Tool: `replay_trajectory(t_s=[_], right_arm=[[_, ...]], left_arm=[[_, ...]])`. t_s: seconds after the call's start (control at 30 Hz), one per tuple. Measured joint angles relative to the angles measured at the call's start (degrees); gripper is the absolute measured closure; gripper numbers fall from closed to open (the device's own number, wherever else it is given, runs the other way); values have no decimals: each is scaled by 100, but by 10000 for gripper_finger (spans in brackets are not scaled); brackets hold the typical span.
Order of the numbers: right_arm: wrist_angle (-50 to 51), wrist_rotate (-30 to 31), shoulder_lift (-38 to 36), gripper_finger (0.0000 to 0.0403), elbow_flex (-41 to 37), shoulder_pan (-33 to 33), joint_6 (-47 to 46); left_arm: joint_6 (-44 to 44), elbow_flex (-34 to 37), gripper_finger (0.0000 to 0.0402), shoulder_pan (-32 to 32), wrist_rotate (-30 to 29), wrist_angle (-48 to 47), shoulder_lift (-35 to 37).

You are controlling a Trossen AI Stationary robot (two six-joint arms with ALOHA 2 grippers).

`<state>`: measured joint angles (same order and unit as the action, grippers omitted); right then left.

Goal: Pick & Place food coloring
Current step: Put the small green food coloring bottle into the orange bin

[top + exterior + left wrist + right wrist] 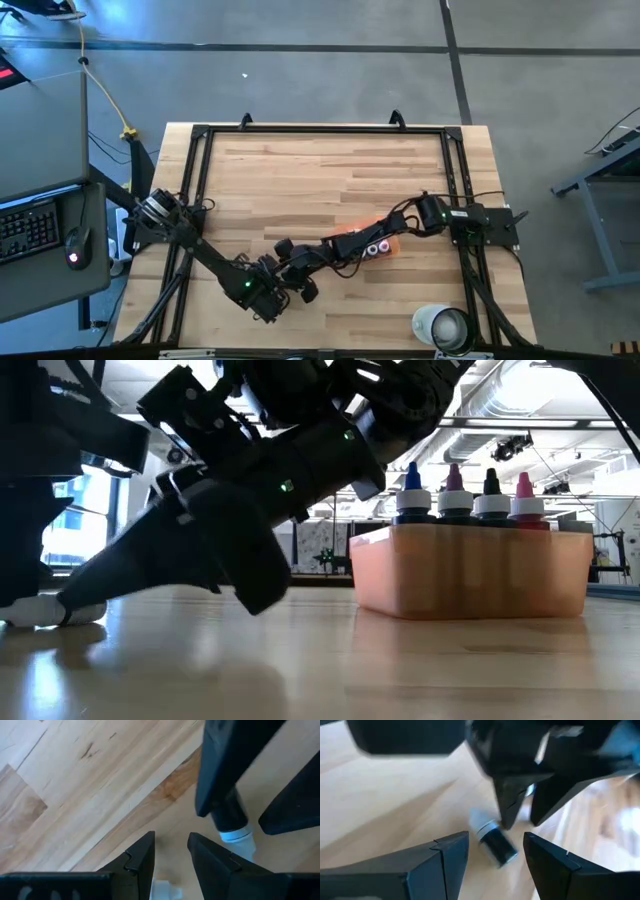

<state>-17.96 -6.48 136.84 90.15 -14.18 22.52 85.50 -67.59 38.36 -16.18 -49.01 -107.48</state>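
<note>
A: Landmark for this entry is the orange tray on the wooden table. Where do the arms sit against it?

B: Both grippers meet just off the tray's left end, toward the table's near edge. The left gripper comes in from the left side of the table; the right gripper reaches across over the tray from the right.

A: Fingers?

B: Left gripper: fingers parted by a narrow gap, nothing clamped between the tips. Right gripper: fingers partly open, nothing gripped.

A: Food coloring?

B: One dark-capped bottle lies on its side on the wood, between the two grippers, ahead of the right gripper's parted fingers and touching neither. The left wrist view shows the same bottle beside the other arm's fingers. A whitish bit sits low between the left fingers; cannot tell what it is.

A: And in the tray?

B: Four bottles stand upright in it, caps blue, pink, dark, pink in the low view.

A: Anything else?

B: White cup at the near edge, well apart from the tray.
</note>
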Motion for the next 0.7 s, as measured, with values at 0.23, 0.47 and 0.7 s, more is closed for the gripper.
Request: replay_trajectory(t_s=[0.23,0.47,0.7], right_arm=[[343,-147,0,219,0,-2,-3],[326,-145,0,219,0,-2,-211],[439,-149,0,223,0,-8,-458]], left_arm=[[-131,0,276,-53,-180,174,-6],[-169,0,276,-53,-409,366,-15],[-167,-4,276,-55,-413,228,-15]])
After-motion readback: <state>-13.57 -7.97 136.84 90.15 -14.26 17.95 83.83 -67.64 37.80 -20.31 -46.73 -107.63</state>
